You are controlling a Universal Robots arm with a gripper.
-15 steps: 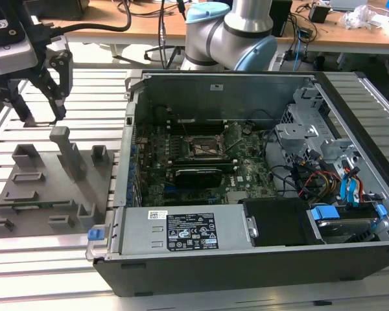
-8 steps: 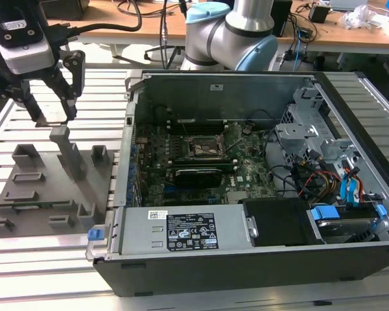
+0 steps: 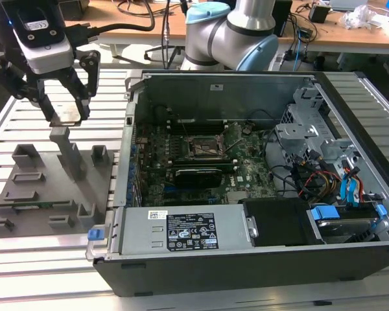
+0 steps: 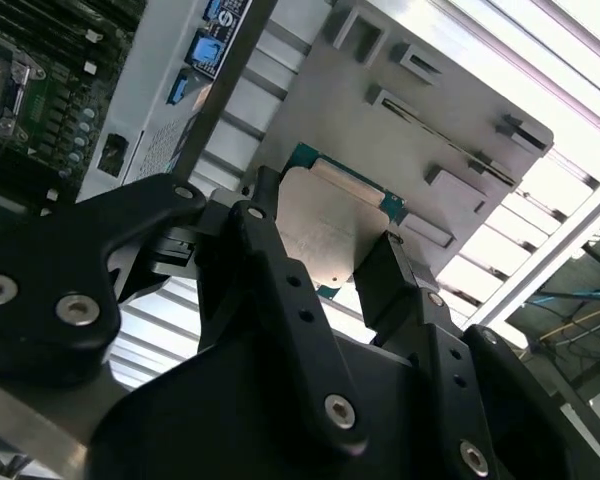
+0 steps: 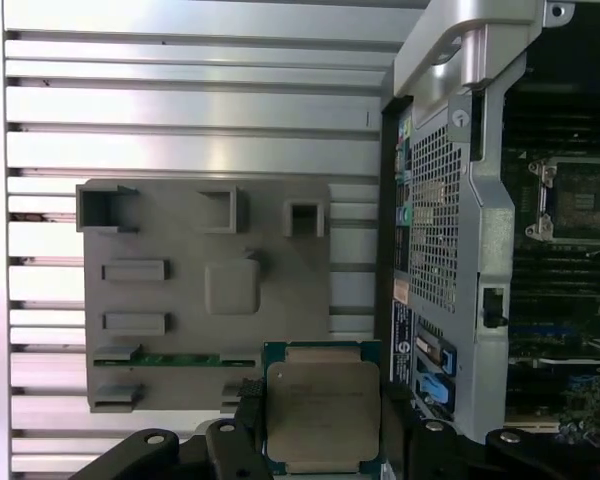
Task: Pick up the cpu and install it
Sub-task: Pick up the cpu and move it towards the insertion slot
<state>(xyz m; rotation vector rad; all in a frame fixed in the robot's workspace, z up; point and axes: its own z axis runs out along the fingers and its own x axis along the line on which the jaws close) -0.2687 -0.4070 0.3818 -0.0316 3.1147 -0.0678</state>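
End effector point(image 3: 67, 115) clamped on cpu point(image 5: 323, 415), above grey parts tray point(image 3: 52, 188), nr open PC case point(image 3: 214, 91)

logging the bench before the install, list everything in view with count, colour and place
cpu: 1, silvery top with green rim, held in the gripper above the fixture tray
fixture tray: 1, grey, on the table, exterior view's left
computer case: 1, dark grey, open, mid-table
motherboard: 1, green, inside the case
socket: 1, silver frame, on the motherboard
graphics card: 1, black, beside the socket
table: 1, silver slats, under everything
arm: 1, silver and light blue, behind the case
gripper: 1, black, shut on the cpu
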